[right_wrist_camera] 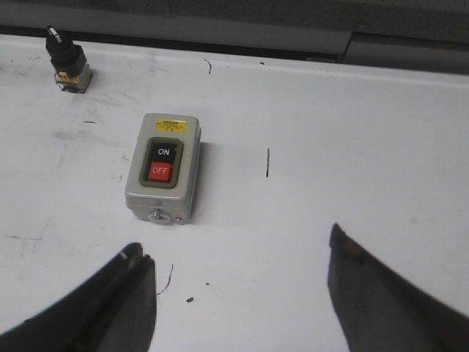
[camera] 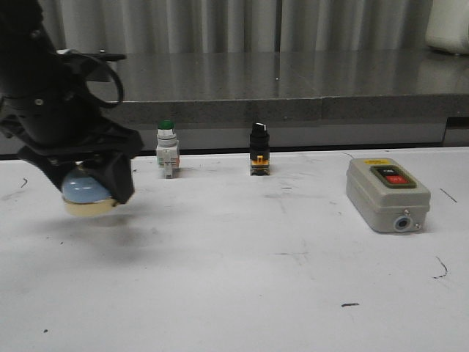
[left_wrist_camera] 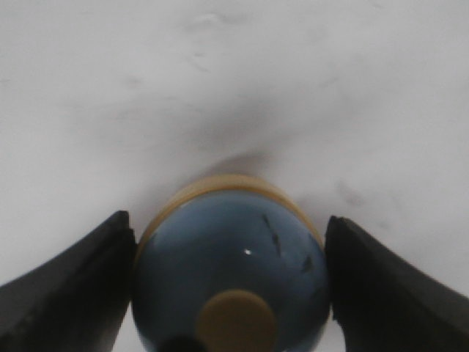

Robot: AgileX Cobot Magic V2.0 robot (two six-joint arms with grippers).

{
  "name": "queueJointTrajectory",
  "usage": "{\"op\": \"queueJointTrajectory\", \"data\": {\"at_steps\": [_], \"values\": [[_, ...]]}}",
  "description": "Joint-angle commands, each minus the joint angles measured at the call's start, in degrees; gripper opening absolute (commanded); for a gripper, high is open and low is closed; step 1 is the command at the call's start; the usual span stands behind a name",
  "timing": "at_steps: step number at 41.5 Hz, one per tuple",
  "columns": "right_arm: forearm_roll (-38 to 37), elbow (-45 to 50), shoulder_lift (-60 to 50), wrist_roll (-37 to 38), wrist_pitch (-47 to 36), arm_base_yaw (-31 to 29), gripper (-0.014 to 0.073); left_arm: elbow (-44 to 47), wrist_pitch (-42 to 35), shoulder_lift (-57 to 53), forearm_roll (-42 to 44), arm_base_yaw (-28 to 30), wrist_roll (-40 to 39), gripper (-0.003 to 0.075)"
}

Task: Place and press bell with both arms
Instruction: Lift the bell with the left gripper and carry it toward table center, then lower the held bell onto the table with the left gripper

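The light-blue bell (camera: 84,192) with a cream base is held in my left gripper (camera: 82,183) at the table's left side, a little above the white surface, with a shadow under it. In the left wrist view the bell (left_wrist_camera: 227,257) fills the gap between the two dark fingers (left_wrist_camera: 66,286), which press its sides; its cream button (left_wrist_camera: 236,319) shows on top. My right gripper (right_wrist_camera: 238,253) is open and empty above the table, nearer the robot than the grey switch box (right_wrist_camera: 163,167). The right arm does not show in the front view.
A grey switch box (camera: 387,192) with ON and OFF buttons lies at the right. A green-capped push button (camera: 167,149) and a black selector switch (camera: 259,149) stand at the back. A grey ledge (camera: 293,103) runs behind the white table (camera: 242,279).
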Motion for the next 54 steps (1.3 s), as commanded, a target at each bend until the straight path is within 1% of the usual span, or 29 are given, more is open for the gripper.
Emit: {"op": "queueJointTrajectory", "data": {"at_steps": [1,7,14,22,29,46,49,54], "values": [[-0.20,-1.89,0.06,-0.04,-3.89,0.04,0.0521,-2.48,-1.17,-2.87,-0.57,-4.89,0.11,0.0370],[-0.20,-1.89,0.06,-0.04,-3.89,0.04,0.0521,-6.22,-0.66,-1.27,-0.57,-10.75,0.11,0.0370],[-0.20,-1.89,0.06,-0.04,-3.89,0.04,0.0521,-12.22,1.98,2.81,-0.32,-14.10,0.11,0.0370],[-0.20,-1.89,0.06,-0.04,-3.89,0.04,0.0521,-16.62,3.56,6.78,1.27,-14.01,0.11,0.0370],[-0.20,-1.89,0.06,-0.04,-3.89,0.04,0.0521,-16.73,3.55,8.15,1.51,-13.00,0.11,0.0370],[-0.20,-1.89,0.06,-0.04,-3.89,0.04,0.0521,-16.73,4.09,10.44,1.40,-13.00,0.11,0.0375],[-0.20,-1.89,0.06,-0.04,-3.89,0.04,0.0521,-16.73,4.83,10.44,1.40,-13.00,0.11,0.0404],[-0.20,-1.89,0.06,-0.04,-3.89,0.04,0.0521,-16.73,5.54,10.44,1.40,-13.00,0.11,0.0481]]}}
